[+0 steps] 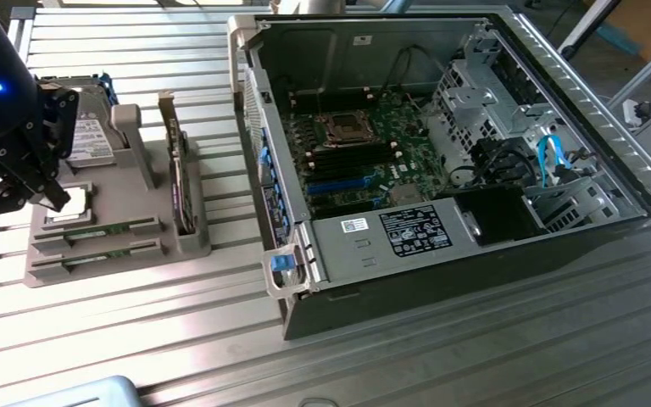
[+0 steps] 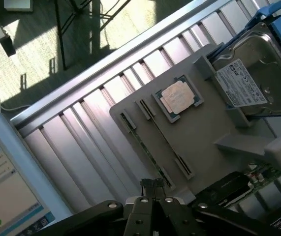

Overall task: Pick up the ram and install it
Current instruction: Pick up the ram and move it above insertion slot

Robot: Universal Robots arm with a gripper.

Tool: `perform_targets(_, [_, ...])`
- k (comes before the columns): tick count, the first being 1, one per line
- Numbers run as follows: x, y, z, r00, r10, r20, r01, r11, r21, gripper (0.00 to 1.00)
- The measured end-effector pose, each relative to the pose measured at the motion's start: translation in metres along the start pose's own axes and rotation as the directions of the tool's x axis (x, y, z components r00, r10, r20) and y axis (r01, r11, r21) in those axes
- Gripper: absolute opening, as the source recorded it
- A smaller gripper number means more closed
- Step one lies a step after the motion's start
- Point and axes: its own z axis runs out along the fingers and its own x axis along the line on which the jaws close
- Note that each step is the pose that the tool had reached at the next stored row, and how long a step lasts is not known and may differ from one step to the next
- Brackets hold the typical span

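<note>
Green stick, exterior view: the ram [image 1: 94, 231], a long, thin green circuit board with small dark chips, stands on its long edge in a slot of the grey plastic parts holder [image 1: 122, 161]. It sits just beside the hand, one step past the square silvery processor chip [image 1: 71, 209].
Second stick, exterior view: a similar green stick [image 1: 88, 257] lies parallel in the next slot, slightly farther from the hand.
Hand, exterior view: the black two-finger gripper [image 1: 57, 197] hangs well above the holder with its tips above the processor chip. The jaws are pressed together and carry nothing.
Long axis, exterior view: the ram runs crosswise to the line from hand to stick, pointing towards the open grey computer case [image 1: 337, 38].
Install site, exterior view: the green motherboard [image 1: 354, 161] lies well apart from the hand, beyond the upright dark expansion card [image 1: 179, 182].
Hand, wrist view: the gripper [image 2: 152, 184] shows its tips closed and empty.
Green stick, wrist view: the ram [image 2: 147, 147] starts almost under the tips and stretches obliquely away from them. The chip [image 2: 178, 97] and the silver hard drive [image 2: 248, 73] lie farther off.
Judgement: the stick looks near but not centred under the jaws, and whether they are square to it I cannot tell.
</note>
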Motion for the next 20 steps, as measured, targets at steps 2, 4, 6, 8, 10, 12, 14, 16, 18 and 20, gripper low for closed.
perform_targets(2, [0.0, 0.0, 0.0004, 0.9993, -0.038, -0.0016, 0.038, 0.9993, -0.0011, 0.11])
perform_targets(4, [0.0, 0.0, 0.0009, 0.9966, -0.083, -0.0034, 0.083, 0.9966, -0.0025, 0.11])
perform_targets(6, [0.0001, -0.0001, 0.0014, 0.9912, -0.132, -0.0054, 0.132, 0.9912, -0.0042, 0.11])
perform_targets(8, [0.0001, -0.0001, 0.002, 0.9798, -0.2, -0.0081, 0.2, 0.9798, -0.0066, 0.11])
perform_targets(10, [0.0001, -0.0001, 0.0027, 0.9583, -0.285, -0.0113, 0.285, 0.9584, -0.0101, 0.11])
perform_targets(12, [0.0001, -0.0002, 0.0034, 0.9369, -0.349, -0.0134, 0.349, 0.9369, -0.0129, 0.11])
perform_targets(14, [0.0001, -0.0002, 0.004, 0.9088, -0.417, -0.0156, 0.417, 0.9089, -0.016, 0.11])
perform_targets(16, [0.0002, -0.0003, 0.0047, 0.8759, -0.482, -0.0175, 0.482, 0.876, -0.0193, 0.11])
perform_targets(18, [0.0002, -0.0003, 0.0054, 0.8405, -0.541, -0.0191, 0.541, 0.8407, -0.0226, 0.11])
perform_targets(20, [0.0002, -0.0003, 0.0055, 0.8325, -0.554, -0.0194, 0.553, 0.8327, -0.0234, 0.11])
